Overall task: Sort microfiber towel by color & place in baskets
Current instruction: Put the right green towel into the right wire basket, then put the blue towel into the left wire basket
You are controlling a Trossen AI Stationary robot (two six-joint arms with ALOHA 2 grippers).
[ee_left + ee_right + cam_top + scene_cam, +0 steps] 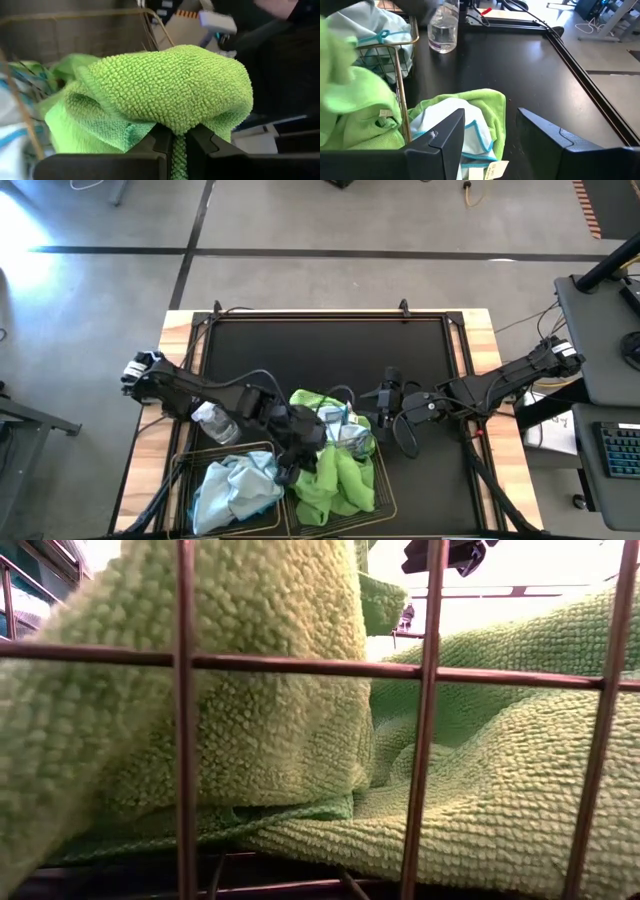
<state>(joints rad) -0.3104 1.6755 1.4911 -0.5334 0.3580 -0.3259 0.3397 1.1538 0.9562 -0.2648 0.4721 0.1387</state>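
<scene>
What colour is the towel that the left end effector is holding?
Lime green. The towel shows best in the left wrist view, pinched in the left end effector.

No legible text, brand, number or sign anywhere. Small white tag (490,171) on towel edge: print too small to read. Spray bottle (443,31): unlabelled.

Lime green towels (270,730) are filling nearly the whole low view, seen through the bronze wire wall of a basket (432,720). 3 upright wires and 1 horizontal wire are crossing in front of the fuzzy cloth. 1 fold is hanging down at the left, while another is lying lower at the right and sloping up toward the edge. A dark piece of robot hardware (445,552) (too little showing to tell which part) is hanging at the top against a bright background.
</scene>
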